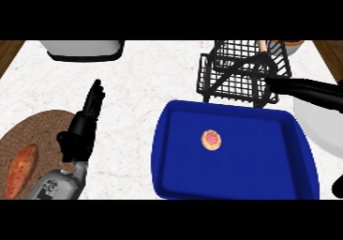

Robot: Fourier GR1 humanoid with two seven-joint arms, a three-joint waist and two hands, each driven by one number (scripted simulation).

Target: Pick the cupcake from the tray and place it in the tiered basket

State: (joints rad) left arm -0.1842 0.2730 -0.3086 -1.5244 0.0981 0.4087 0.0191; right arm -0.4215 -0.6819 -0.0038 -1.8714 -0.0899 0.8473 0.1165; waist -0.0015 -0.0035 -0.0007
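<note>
Left hand [84, 123] shows at the view's left, fingers straight and together, pointing up the counter and holding nothing; it rests there, well apart from the work. Of the right hand black fingers show at the right edge and a dark scrap [342, 184] at the lower right edge, and whether it is open or curled cannot be told. The cupcake [212, 139] sits alone on the floor of the blue tray [175, 154], a little above the tray's middle, seen from straight above as a small tan round with a pink top; nothing touches it and no hand is near it. It looks light and soft, with a topping that would smear or crush, so my judgement is that it wants taking by the sides of its base, fingers and thumb coming down around it, not pressing on the pink top, and it should be kept upright on the way. The black wire tiered basket [238, 70] stands just beyond the tray's far edge, towards the right, so the carry would be short. The right hand reaches in towards the basket's right side from the view's right edge, above a pale round shape [326, 129]. Further off, a sweet potato [20, 169] lies on a brown woven mat [46, 129] at the lower left, and a grey appliance [82, 48] stands at the far left of the white marble counter [146, 79]
</note>
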